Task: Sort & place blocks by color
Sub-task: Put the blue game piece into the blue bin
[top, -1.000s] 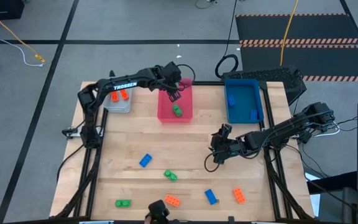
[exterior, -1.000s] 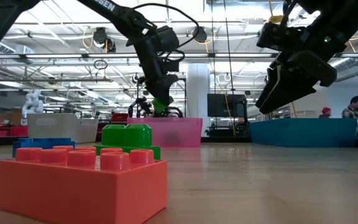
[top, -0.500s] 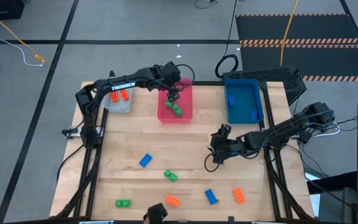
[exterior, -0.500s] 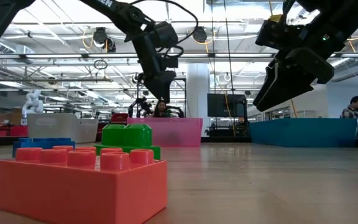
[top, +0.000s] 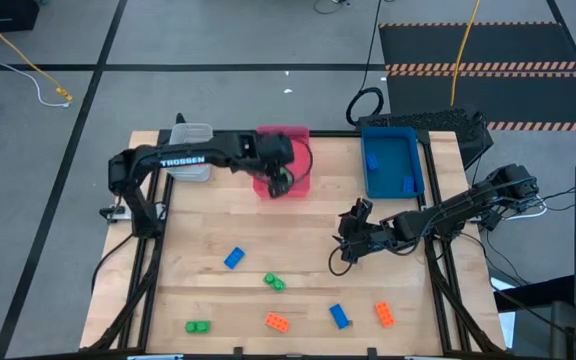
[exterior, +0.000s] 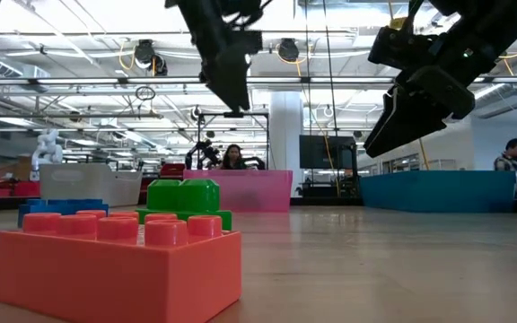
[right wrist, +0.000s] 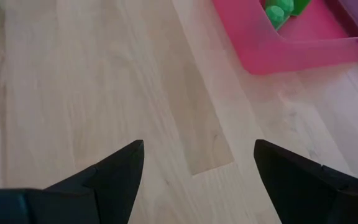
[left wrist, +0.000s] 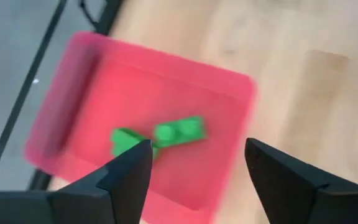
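Near the top centre of the high view, the left gripper hangs empty, jaws apart, over the pink tray. The right gripper gapes too — the blocks look light, rigid, best pinched across flat sides.

Evenly lit from overhead, with bright ceiling lamps flaring white across the low view. Soft, short shadows under both arms on the pale wooden table. Heavily blurred in the left wrist view, smearing the pink tray and the green blocks. In focus on the nearest orange block, no sharper on the room behind
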Robot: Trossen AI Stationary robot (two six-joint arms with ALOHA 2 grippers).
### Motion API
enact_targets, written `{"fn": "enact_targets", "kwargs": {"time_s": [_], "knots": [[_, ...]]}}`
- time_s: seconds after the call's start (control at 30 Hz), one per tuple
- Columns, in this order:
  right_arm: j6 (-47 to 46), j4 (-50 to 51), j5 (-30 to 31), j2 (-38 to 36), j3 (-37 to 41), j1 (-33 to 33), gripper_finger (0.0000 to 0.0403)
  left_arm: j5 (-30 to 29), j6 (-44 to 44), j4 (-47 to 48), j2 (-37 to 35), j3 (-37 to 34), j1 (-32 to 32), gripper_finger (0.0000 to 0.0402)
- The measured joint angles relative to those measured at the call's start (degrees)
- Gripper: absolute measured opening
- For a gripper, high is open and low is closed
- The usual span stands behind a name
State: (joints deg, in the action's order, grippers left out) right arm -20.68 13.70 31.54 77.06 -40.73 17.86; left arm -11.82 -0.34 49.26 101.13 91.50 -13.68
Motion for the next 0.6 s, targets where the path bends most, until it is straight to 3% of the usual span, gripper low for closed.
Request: {"fn": "enact_targets", "kwargs": {"time_s": [0.17, 0.27, 0.6], "knots": [[-0.3, 0.0, -0.1, 0.0, 0.0, 1.6, 0.0299, 0.0, -0.5, -0.1, 0.0, -0.6, 6.1, 0.0237], [-0.6, 0.0, 0.0, 0.0, 0.0, 2.2, 0.0299, 0.0, -1.4, -5.1, -2.0, -4.4, 8.9, 0.0229], [0.4, 0.7, 2.5, -0.6, 0.0, 2.5, 0.0299, 2.4, -6.7, -35.5, -19.5, -32.7, 14.3, 0.022]]}}
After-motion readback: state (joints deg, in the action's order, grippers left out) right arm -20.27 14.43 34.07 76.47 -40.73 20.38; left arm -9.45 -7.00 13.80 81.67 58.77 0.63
